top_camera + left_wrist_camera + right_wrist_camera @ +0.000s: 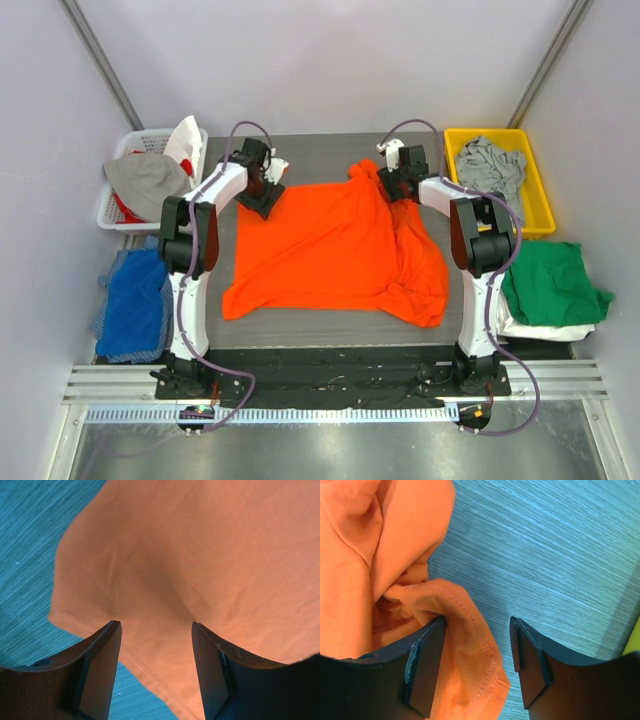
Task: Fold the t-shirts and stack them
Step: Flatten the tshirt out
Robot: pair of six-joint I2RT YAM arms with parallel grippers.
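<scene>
**Lead:** What have you got, starting from the left?

**Operator:** At the far left I see a white basket (108,212) with a grey cloth (145,178) heaped in it, and nearer to me a blue cloth (138,300) lying beside the left arm's base. On my left wrist view the left gripper (156,627) is parted, not pinching anything. It sits over the far-left corner of the orange t-shirt (330,240), with cloth filling the gap and a hem running under the fingers.

**Lead:** And the shirt itself?

**Operator:** It's spread across the middle of the desk (310,150). The left half is fairly flat, and the right side is bunched into folds down to the near-right corner.

**Lead:** Right side?

**Operator:** The right gripper (477,622) is also parted, at the shirt's far-right edge. One finger touches a rumpled, stitched hem and the other is over bare desk — nothing is gripped. Beyond that I see a yellow bin (485,132) at the far right holding a grey t-shirt (490,165). Nearer, a green t-shirt (548,280) lies folded on top of a white t-shirt (540,330).
</scene>
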